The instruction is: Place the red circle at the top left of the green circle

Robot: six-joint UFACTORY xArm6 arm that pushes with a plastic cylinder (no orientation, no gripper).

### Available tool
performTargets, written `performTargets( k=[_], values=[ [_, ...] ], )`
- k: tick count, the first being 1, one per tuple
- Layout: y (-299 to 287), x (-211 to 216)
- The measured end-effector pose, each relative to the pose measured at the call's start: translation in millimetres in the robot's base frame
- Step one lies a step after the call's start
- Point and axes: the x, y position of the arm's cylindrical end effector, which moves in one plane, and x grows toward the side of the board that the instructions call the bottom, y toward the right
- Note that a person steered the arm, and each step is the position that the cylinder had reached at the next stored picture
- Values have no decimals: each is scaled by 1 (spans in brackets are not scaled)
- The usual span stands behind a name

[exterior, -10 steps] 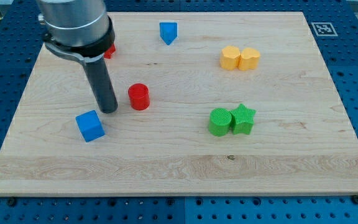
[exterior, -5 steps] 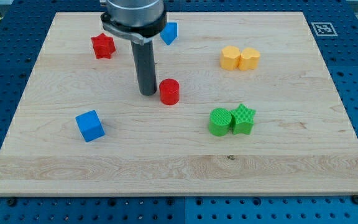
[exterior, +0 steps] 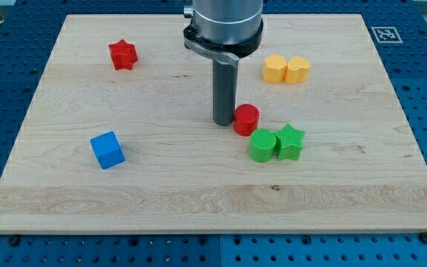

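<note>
The red circle (exterior: 246, 119) lies on the wooden board, just up and left of the green circle (exterior: 262, 144), nearly touching it. A green star (exterior: 290, 142) touches the green circle on its right. My tip (exterior: 222, 122) rests on the board against the red circle's left side. The arm's body hides part of the board near the view's top centre.
A red star (exterior: 123, 54) sits at the upper left. A blue cube (exterior: 108, 150) sits at the left. Two yellow blocks (exterior: 286, 69) touch each other at the upper right. A marker tag (exterior: 385, 33) is on the blue table, just off the board's top right corner.
My tip has moved right and slightly down, pushing the red circle from the board's middle left to just up and left of the green circle. A blue block near the top is now hidden.
</note>
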Motion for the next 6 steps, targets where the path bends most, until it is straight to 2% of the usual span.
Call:
performTargets(
  k=[2, 5, 6],
  values=[
    [5, -7],
    [0, -81],
    [-16, -91]
  ],
)
